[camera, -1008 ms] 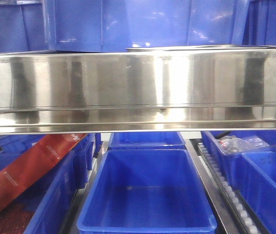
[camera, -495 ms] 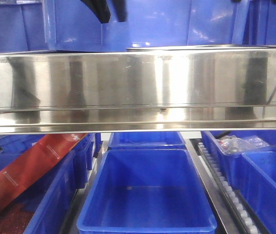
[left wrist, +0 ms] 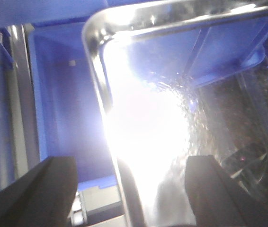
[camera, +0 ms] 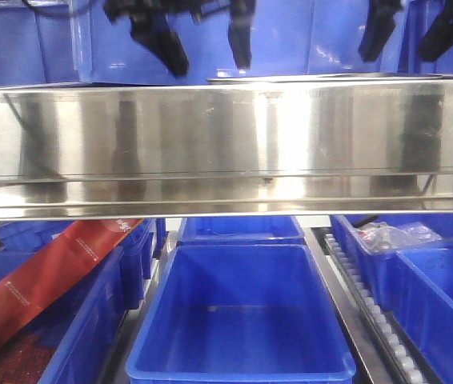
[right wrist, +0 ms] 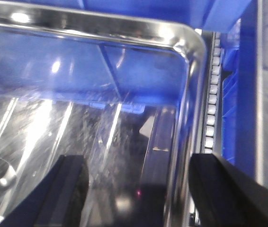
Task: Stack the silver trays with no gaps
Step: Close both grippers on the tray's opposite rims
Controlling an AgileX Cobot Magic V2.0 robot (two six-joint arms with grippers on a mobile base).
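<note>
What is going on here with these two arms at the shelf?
A two-arm robot is working over a silver tray that lies among blue bins. The left gripper and the right gripper both hang open above it and hold nothing. In the wrist views, each gripper is lined up over one side rim of the tray, near a corner. From the front, the steel rail hides most of the tray, so I cannot tell how many trays lie there.

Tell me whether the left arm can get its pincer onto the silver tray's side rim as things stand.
Probably yes. In the left wrist view the left pincer is open, its fingers either side of the silver tray rim, with nothing between them and the metal. Glare hides the tray floor.
</note>
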